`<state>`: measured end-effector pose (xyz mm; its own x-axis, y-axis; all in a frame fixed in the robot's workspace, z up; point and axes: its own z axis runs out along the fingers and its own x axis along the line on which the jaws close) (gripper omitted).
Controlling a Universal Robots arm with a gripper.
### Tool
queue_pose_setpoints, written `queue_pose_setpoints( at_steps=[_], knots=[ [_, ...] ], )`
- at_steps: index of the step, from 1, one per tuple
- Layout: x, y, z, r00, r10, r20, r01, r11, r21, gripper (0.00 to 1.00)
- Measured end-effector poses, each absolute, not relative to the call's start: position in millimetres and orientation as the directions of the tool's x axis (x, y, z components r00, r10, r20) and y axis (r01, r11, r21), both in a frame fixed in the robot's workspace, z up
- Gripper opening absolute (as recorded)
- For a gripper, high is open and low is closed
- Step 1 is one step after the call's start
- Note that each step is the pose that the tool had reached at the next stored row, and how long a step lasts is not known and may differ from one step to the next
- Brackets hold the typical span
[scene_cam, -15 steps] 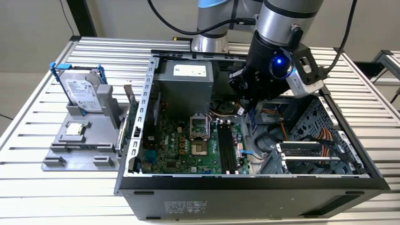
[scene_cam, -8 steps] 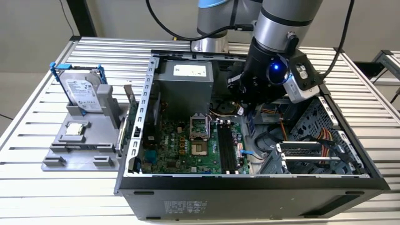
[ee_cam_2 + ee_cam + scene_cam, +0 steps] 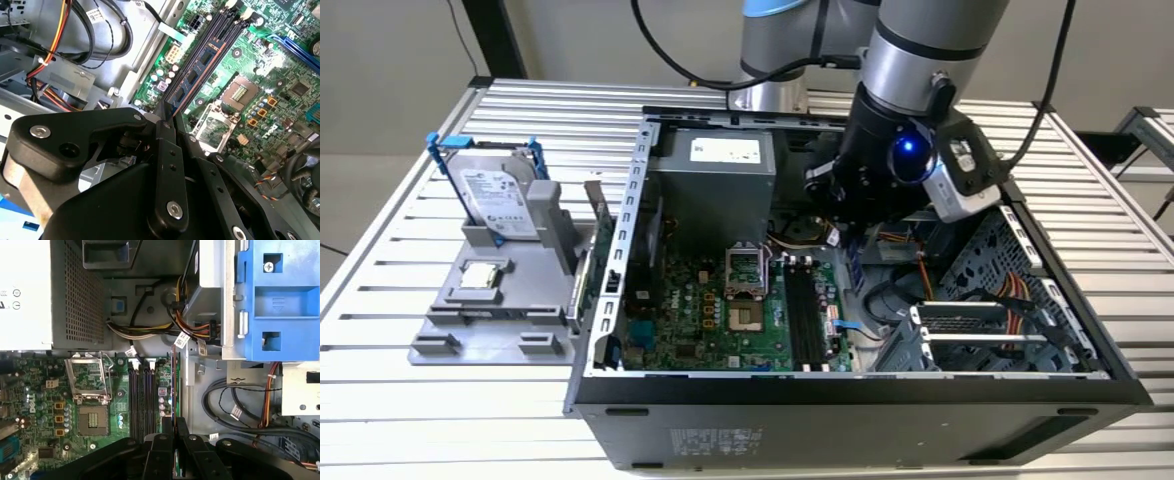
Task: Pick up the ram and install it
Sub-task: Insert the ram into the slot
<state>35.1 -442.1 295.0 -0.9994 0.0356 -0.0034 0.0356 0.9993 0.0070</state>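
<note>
My gripper (image 3: 850, 222) is down inside the open computer case (image 3: 854, 385), over the motherboard. Its fingers (image 3: 165, 150) are shut on the middle of the ram (image 3: 197, 72), a dark blue stick with black chips. The ram reaches out from the fingertips, parallel to the black memory slots (image 3: 227, 20) and above them. In the first wrist view the ram (image 3: 173, 385) shows edge-on. There it lines up just beside the slots (image 3: 142, 395), on the side toward the drive cage, with my gripper (image 3: 174, 424) at its middle.
The empty processor socket (image 3: 89, 385) lies beside the slots. The power supply (image 3: 714, 190), bundled cables (image 3: 185, 332) and a blue drive bracket (image 3: 277, 300) crowd the case. Outside, at the exterior view's left, a grey holder (image 3: 494, 310) carries the hard drive (image 3: 494, 190) and a small silver chip (image 3: 480, 275).
</note>
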Motion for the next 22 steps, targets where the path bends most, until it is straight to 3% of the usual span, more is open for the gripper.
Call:
queue_pose_setpoints(
  at_steps=[22],
  knots=[
    [35.0, -448.2, 277.1, -0.999, 0.036, -0.003, 0.036, 0.999, 0.007, 0.0]
  ],
)
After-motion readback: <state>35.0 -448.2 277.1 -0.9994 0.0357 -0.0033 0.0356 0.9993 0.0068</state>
